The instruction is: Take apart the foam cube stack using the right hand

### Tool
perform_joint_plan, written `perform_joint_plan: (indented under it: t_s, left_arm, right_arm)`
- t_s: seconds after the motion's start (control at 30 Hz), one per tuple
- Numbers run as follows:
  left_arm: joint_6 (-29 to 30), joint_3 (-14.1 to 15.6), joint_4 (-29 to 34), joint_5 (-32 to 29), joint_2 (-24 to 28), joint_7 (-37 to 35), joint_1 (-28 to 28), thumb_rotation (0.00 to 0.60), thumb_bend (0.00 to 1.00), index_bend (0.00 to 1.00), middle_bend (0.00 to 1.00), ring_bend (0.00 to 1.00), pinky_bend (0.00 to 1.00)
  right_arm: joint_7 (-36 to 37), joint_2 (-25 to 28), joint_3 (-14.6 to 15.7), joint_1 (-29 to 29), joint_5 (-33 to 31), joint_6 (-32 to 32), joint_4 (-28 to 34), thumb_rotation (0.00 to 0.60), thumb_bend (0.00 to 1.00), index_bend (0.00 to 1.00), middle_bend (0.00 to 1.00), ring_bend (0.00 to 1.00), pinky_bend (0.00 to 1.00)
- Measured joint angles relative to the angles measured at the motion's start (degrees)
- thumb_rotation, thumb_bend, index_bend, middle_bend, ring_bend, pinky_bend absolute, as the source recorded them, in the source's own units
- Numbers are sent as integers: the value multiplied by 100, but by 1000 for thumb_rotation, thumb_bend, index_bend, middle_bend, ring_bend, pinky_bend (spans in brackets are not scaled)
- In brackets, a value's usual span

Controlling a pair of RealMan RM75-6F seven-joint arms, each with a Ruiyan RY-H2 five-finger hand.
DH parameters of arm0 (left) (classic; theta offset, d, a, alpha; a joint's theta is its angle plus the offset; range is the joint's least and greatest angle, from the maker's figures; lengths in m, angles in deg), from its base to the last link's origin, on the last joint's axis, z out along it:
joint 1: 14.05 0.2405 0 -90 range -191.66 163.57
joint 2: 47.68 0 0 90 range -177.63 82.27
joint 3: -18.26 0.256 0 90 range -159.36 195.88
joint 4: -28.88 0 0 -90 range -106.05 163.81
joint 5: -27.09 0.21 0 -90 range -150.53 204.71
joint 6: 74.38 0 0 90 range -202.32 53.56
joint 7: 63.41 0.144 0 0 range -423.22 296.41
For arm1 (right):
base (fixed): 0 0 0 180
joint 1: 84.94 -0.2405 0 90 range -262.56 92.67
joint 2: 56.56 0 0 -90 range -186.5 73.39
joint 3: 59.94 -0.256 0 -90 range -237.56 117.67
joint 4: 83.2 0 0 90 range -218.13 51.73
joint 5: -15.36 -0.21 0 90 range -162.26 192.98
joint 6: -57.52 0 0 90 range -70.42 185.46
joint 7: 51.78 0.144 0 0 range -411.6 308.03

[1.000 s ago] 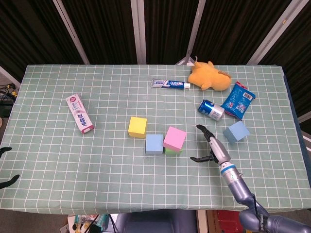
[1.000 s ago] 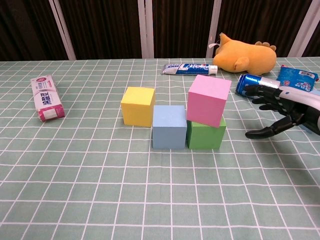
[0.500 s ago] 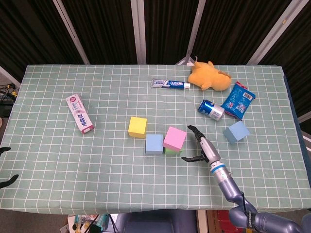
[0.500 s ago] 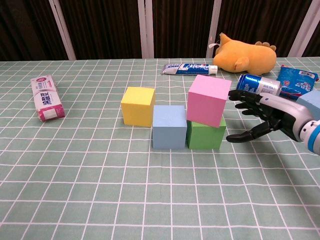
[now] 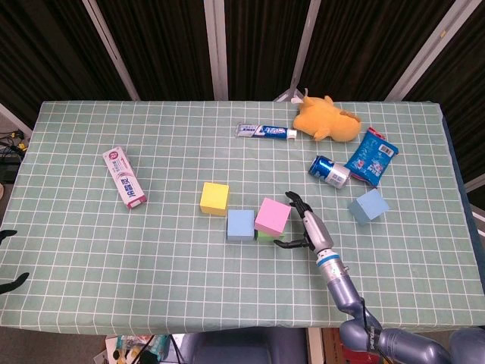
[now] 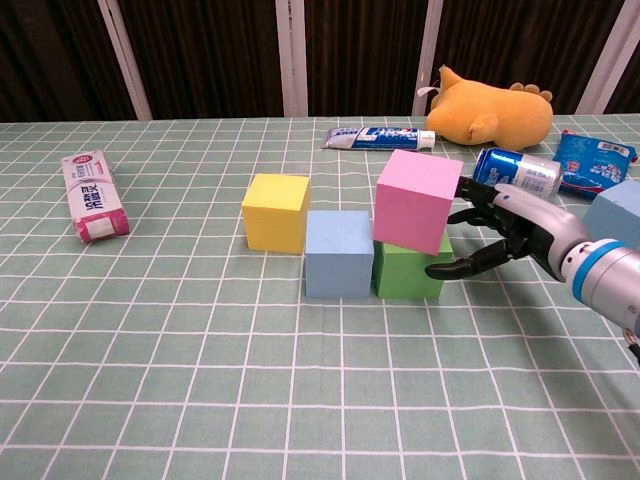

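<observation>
A pink foam cube sits on top of a green cube, slightly askew. A light blue cube stands against the green one's left side, and a yellow cube lies behind and to the left. My right hand is just right of the stack, fingers spread and empty, fingertips at the pink cube's right face and thumb near the green cube. Whether it touches is unclear. My left hand shows only as dark fingertips at the far left edge.
Another blue cube, a soda can and a blue snack bag lie right of the hand. A toothpaste tube, an orange plush toy and a pink toothpaste box lie farther off.
My right hand has moved left across the table, from well right of the stack to right beside the pink and green cubes. The cubes have not moved.
</observation>
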Motion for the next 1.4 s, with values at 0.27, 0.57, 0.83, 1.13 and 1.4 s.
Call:
perform_joint_plan:
  t_s: [0.27,0.57,0.83,1.13,1.4]
  left_arm:
    - [-54,-27,7,-88,-12,45,-31,600,133,261,0,0,0]
    - [-84,-51,2,-156,-28,71,-53,600,132,261,0,0,0]
    - [-78,-53,6,-167,-17,56,-49,600,133,261,0,0,0]
    - [-97,-35,11,-138,-9,45,-58,600,133,261,0,0,0]
    - [-95,-21,24,-110,-46,105,-70,600,133,261,0,0,0]
  right_arm:
    - [-253,-191,-102,-36,-136,115,-141,600,244,303,442,557,174]
    - [-714,-317,-192,1,-423,254,-148,600,310,407,588,685,238]
    - [-750,-141,-220,100,-414,374,-1,600,310,407,589,686,238]
    - [-639,704,-317,370,-410,516,290,600,309,407,589,685,238]
    - [-721,1275,-319,596,-153,881,338,600,310,407,589,686,238]
